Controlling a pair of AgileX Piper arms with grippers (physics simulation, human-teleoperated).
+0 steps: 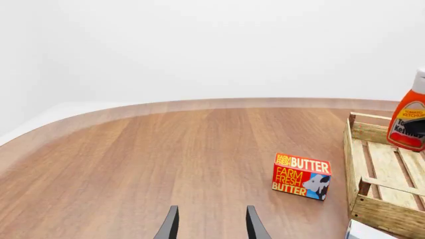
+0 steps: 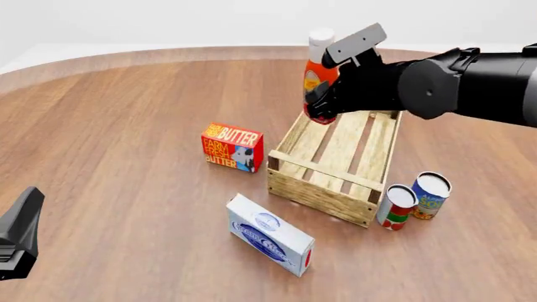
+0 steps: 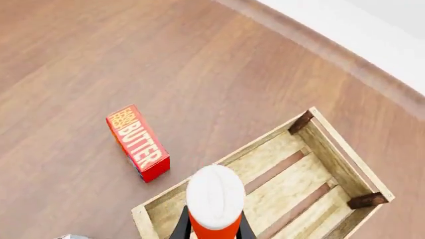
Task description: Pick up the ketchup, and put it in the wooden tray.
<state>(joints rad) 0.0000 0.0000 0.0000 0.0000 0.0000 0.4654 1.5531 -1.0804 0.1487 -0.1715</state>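
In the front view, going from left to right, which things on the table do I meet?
Left hand → butter box → blue and white box → wooden tray → red and white can → blue and yellow can.

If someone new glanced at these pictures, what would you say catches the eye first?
Probably the ketchup, held upright in the right end effector above the far end of the wooden tray. Next, the bright butter box standing left of the tray, with two cans on its right.
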